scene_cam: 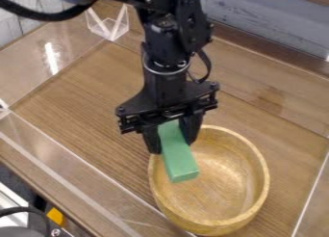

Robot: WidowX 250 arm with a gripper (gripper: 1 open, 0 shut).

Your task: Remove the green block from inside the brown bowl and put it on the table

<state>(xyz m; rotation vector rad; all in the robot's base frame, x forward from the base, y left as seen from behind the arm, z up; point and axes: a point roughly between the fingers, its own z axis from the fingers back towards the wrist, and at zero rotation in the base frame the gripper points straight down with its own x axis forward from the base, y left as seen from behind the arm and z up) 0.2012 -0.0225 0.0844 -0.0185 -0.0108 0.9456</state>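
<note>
1 gripper (171, 137), fingers clamped on top end of 1 green block (178, 160); block hangs tilted over 1 brown bowl (244, 195), left part. Bowl sits on table (90, 87).

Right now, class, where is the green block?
The green block hangs tilted in the lower middle of the camera view, its top clamped in the gripper, its lower end over the brown bowl.

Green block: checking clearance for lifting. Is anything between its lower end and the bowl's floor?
Nothing visible in the camera view: the tool grips the green block above the brown bowl's bare floor.
</note>
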